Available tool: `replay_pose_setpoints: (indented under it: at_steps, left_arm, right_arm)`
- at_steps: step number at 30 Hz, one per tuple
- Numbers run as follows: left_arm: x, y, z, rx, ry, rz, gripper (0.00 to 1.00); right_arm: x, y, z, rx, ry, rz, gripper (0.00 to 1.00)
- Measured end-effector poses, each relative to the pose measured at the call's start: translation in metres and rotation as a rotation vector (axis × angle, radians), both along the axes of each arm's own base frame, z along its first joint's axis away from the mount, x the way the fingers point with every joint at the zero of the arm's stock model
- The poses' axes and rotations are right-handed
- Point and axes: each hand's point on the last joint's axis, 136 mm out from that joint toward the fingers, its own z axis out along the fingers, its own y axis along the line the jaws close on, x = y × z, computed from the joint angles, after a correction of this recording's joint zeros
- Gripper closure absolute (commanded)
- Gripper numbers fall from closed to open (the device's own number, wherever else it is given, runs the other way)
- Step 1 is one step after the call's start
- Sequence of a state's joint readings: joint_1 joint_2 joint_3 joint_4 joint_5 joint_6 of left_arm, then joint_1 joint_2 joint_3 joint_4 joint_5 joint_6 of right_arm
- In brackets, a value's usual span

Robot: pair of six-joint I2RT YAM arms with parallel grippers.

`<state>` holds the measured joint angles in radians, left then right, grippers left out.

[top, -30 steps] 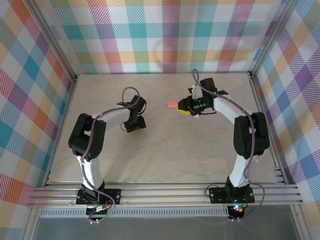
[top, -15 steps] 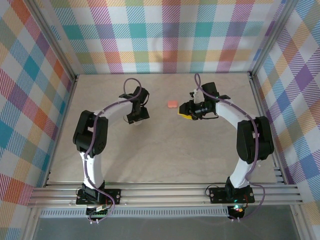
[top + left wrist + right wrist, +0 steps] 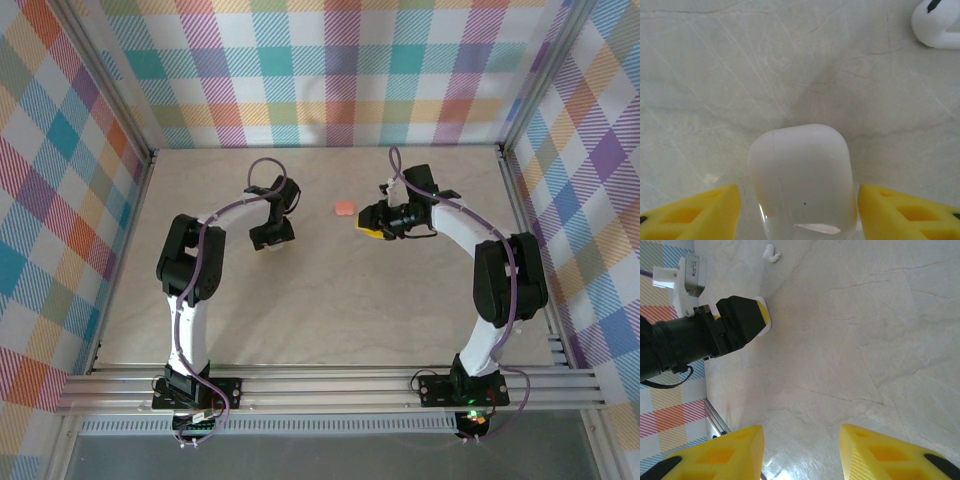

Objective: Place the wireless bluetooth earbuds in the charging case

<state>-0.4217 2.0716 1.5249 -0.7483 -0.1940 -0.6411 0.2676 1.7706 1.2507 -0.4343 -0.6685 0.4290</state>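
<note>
Left arm reaches out over the table (image 3: 330,300), elbow bent, with the left gripper (image 3: 798,189) pointing down and its yellow fingers either side of the white charging case (image 3: 802,170). They're super close on both sides, but I honestly can't tell if it's actually squeezing. One white earbud (image 3: 939,25) lies further out, apart from the case. Right arm curves in from the right, right gripper (image 3: 801,450) about half open, holding nothing, near the pink case (image 3: 344,208).

Bright, even light — soft glare on the glossy charging case (image 3: 801,180).
</note>
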Motion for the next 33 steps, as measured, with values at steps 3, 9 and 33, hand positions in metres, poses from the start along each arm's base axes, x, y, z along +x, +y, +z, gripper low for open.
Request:
replay_pose_setpoints:
  at_steps: [3, 9, 33]
  left_arm:
    - [0.002, -0.004, -0.002, -0.020, -0.008, -0.012, 0.49]
    - [-0.001, -0.007, -0.006, -0.041, -0.032, -0.060, 0.59]
    - [-0.067, -0.088, 0.082, -0.267, -0.296, -0.660, 0.78]
  right_arm:
    - [-0.001, 0.001, 0.001, 0.006, 0.002, 0.003, 0.55]
    - [0.000, 0.004, 0.005, 0.035, -0.003, 0.011, 0.55]
    - [-0.030, 0.023, 0.017, 0.195, 0.163, 0.100, 0.53]
